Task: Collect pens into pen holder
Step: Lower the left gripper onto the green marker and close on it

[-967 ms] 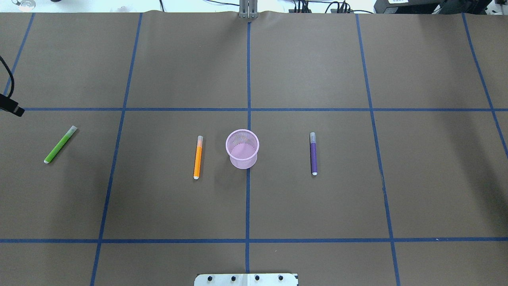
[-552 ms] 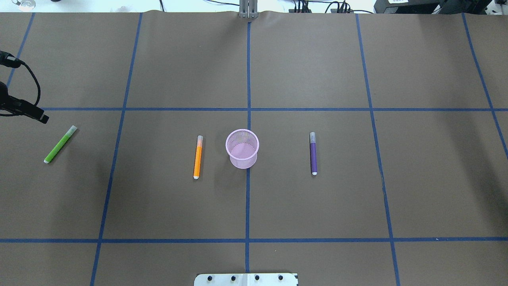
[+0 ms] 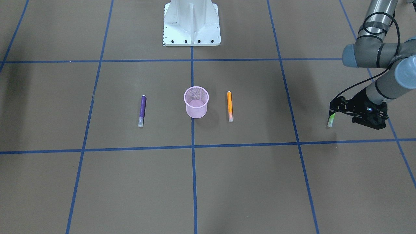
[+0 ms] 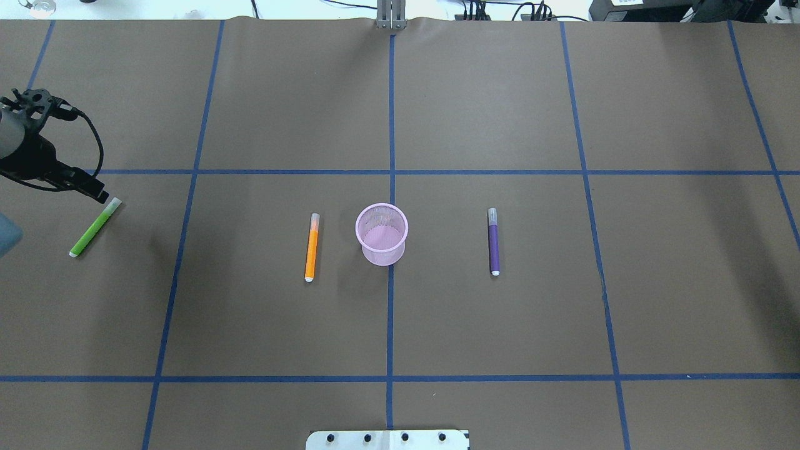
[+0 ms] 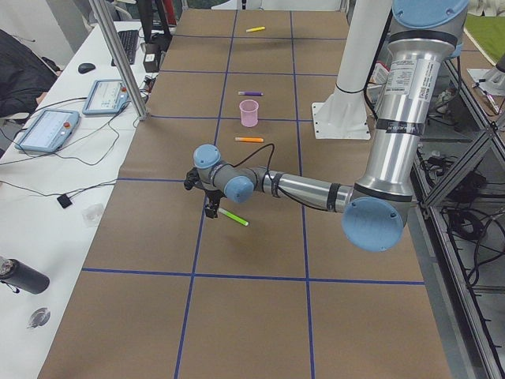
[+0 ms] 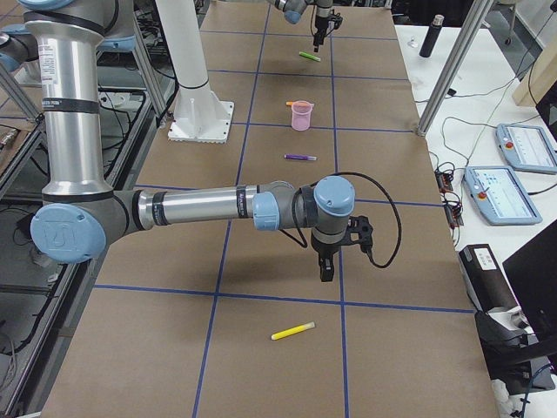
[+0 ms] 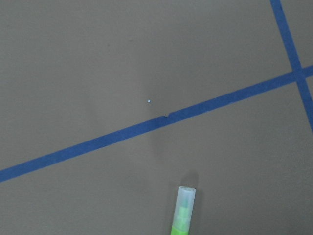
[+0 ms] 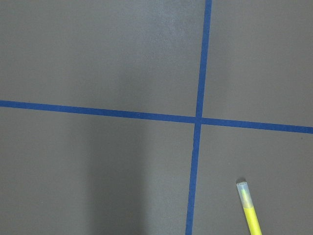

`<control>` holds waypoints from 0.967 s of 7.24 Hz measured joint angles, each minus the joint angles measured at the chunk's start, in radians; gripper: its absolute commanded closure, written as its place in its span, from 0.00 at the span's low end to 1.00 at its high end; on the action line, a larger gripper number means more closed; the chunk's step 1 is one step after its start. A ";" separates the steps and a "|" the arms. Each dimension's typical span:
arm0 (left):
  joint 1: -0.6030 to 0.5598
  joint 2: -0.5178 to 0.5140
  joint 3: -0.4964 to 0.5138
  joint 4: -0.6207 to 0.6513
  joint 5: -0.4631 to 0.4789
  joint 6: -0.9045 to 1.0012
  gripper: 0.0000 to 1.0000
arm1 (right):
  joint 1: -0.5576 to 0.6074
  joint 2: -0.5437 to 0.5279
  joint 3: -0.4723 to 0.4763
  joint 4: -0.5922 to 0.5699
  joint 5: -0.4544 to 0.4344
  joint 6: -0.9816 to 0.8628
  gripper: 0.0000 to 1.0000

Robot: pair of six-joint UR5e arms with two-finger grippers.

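Left gripper (image 4: 98, 192), jaw gap unreadable, hovers at cap end of green pen (image 4: 94, 227), lying well left of pink mesh pen holder (image 4: 382, 253); centre over barrel, square jaws across it before descending.

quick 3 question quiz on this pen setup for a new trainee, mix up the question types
1. True or false: the pen holder already has a pen inside it.
2. Fill the blank: in the overhead view, the orange pen lies on the pen holder's ___ side, opposite the purple pen.
3. Which pen lies nearest the left tool? A. orange pen B. green pen C. purple pen

Key: 1 false (all pens lie on the table); 2 left; 3 B.
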 measured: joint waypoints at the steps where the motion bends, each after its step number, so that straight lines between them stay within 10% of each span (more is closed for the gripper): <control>1: 0.015 -0.002 0.007 -0.003 0.015 -0.003 0.01 | 0.000 0.000 -0.002 -0.001 0.003 0.000 0.00; 7: 0.064 0.003 0.019 -0.006 0.051 -0.039 0.28 | -0.007 0.005 -0.006 -0.005 0.033 0.003 0.00</control>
